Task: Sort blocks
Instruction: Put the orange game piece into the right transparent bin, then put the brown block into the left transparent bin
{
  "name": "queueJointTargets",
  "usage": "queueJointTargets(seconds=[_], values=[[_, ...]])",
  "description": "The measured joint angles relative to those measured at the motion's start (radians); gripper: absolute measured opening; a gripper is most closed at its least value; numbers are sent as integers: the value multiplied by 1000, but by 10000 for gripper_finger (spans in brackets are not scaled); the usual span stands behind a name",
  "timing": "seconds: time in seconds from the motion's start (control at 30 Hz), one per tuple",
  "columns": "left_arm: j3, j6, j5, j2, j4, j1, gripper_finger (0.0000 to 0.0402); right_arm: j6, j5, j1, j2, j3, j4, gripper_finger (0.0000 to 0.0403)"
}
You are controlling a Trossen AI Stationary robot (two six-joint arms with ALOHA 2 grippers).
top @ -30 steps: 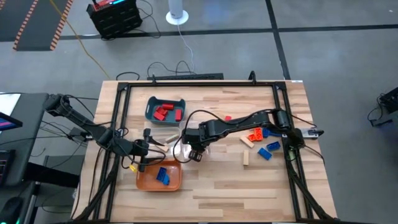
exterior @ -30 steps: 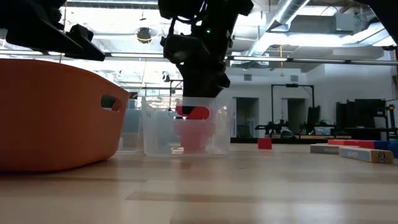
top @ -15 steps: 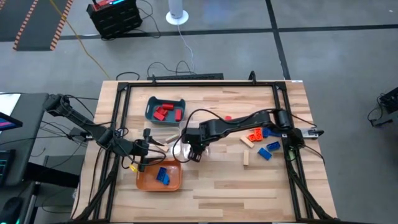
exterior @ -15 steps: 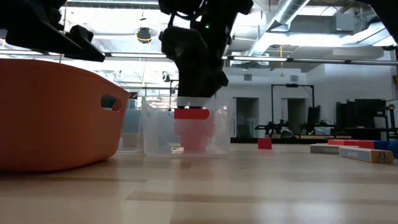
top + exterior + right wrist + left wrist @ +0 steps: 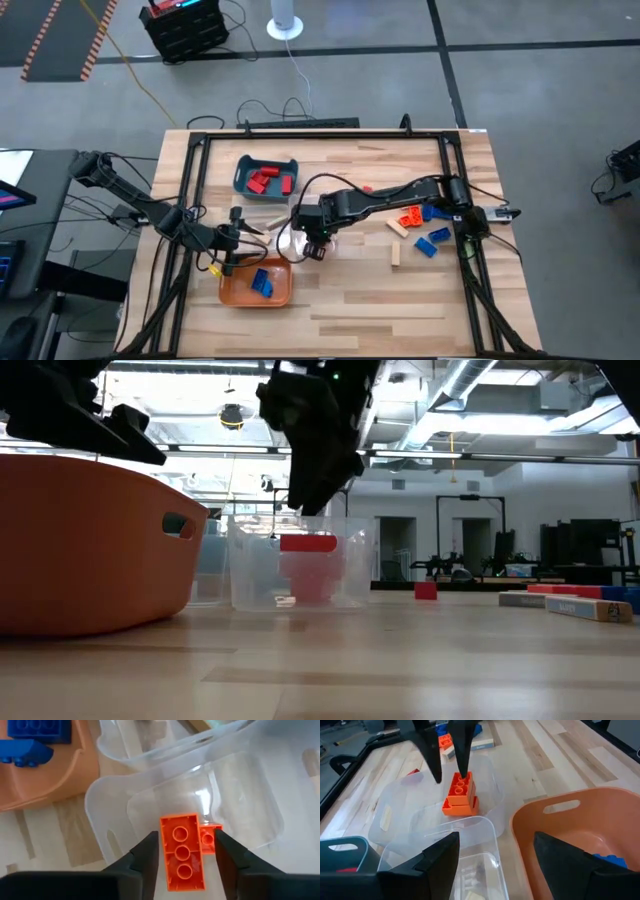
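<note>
An orange brick (image 5: 182,852) lies in a clear tray (image 5: 115,800), propped partly on a smaller orange brick (image 5: 210,840). In the left wrist view the two orange bricks (image 5: 460,795) show as a small stack. My right gripper (image 5: 185,840) hangs open above them, pointing steeply down, one finger on each side and clear of the brick. The low view shows a gap between my right gripper (image 5: 310,500) and the brick (image 5: 308,543). My left gripper (image 5: 495,865) waits open at the table's left, over the clear and orange trays.
A teal tray (image 5: 266,175) holds red bricks and an orange tray (image 5: 257,282) holds blue ones. A second clear tray (image 5: 470,880) holds tan blocks. Loose orange (image 5: 408,218), blue (image 5: 432,238), tan (image 5: 396,255) and red (image 5: 366,189) bricks lie at the right.
My right gripper has let go of the orange brick and risen straight up from the clear tray. The brick stays where it was set down, lying in the tray.
</note>
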Motion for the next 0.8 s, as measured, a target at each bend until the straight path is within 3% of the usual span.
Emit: queueJointTargets(seconds=[0.23,0.67,0.8], values=[[0,4,0,0,-1,0,250,-30,28,7,57,1,-1,110],[0,-12,0,0,-14,0,250,-38,2,-16,62,69,-15,108],[0,-16,0,0,-21,0,250,-21,7,-8,67,102,-142,108]])
